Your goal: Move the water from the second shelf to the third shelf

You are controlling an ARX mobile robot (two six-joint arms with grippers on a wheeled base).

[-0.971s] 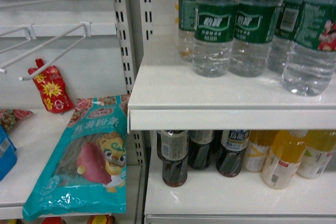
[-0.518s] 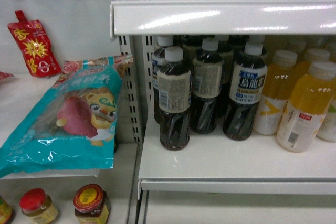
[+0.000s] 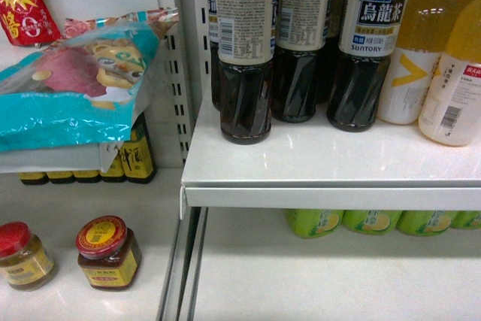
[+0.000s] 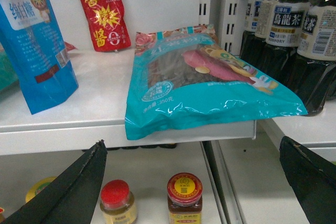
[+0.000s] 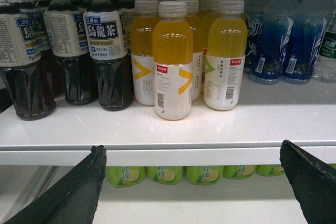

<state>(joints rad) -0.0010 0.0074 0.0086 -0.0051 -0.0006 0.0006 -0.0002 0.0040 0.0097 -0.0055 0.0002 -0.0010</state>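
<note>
Water shows only as a sliver: a clear bottle with a green label (image 5: 330,45), cut off by the right edge of the right wrist view, standing beside blue-labelled bottles (image 5: 286,40). The head view holds no water. My right gripper (image 5: 192,148) is open and empty, level with the front lip of the drinks shelf (image 5: 173,156). My left gripper (image 4: 192,145) is open too, with nothing between its fingers, in front of the neighbouring bay's shelf edge (image 4: 79,137). Neither gripper appears in the head view.
Dark oolong tea bottles (image 3: 245,58) and yellow drink bottles (image 3: 460,73) fill the shelf (image 3: 331,186). Green bottles (image 3: 314,222) stand on the shelf below. In the left bay lie a teal snack bag (image 3: 75,95), a red pouch (image 4: 105,17) and sauce jars (image 3: 107,252).
The head view has dropped from the shelf of green-labelled water, past the tea shelf, to the tea shelf's front edge and the shelf under it. The water has left the view.
</note>
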